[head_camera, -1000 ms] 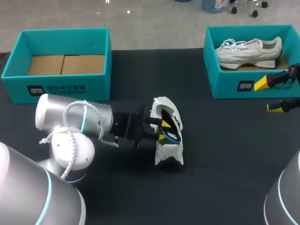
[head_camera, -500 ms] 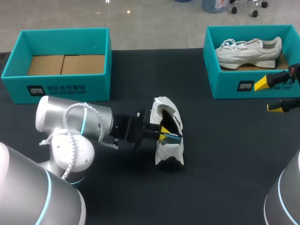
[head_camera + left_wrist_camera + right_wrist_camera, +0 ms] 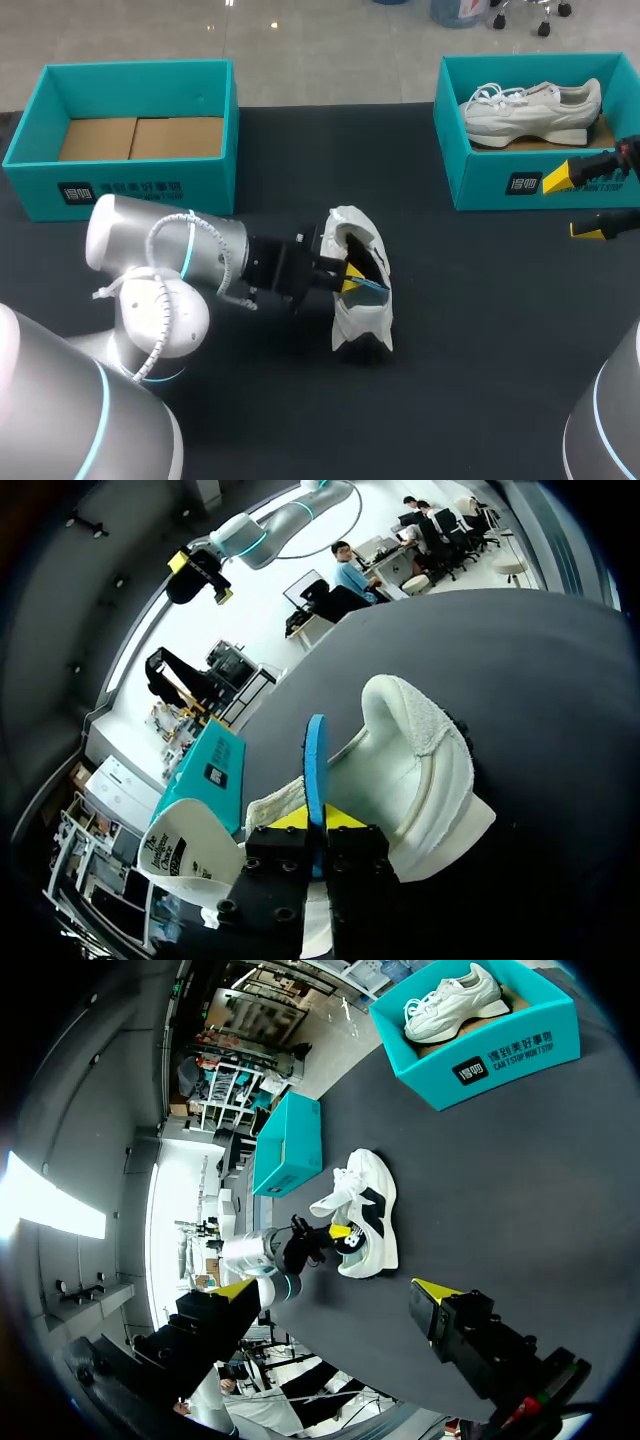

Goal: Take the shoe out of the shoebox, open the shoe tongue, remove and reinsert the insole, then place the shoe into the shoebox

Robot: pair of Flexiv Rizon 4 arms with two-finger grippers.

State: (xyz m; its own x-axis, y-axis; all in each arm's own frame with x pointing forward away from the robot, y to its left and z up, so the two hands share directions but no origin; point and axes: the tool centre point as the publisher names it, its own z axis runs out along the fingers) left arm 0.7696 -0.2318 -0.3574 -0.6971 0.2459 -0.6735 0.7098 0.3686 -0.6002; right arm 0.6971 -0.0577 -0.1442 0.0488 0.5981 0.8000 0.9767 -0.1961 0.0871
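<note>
head: above-behind, down | left wrist: close on shoe [image 3: 420, 770] | right wrist: far, same shoe

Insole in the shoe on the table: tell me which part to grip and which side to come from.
Grip the blue insole by its thin end, which stands on edge in the opening of the white shoe. Set the jaws across its two flat faces, coming in from the left arm's side. The left gripper is shut on it this way.

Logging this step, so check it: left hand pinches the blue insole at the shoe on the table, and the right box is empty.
Wrong: the head view shows the right box holds a second shoe. The left hand does pinch the blue insole at the shoe on the table.
</note>
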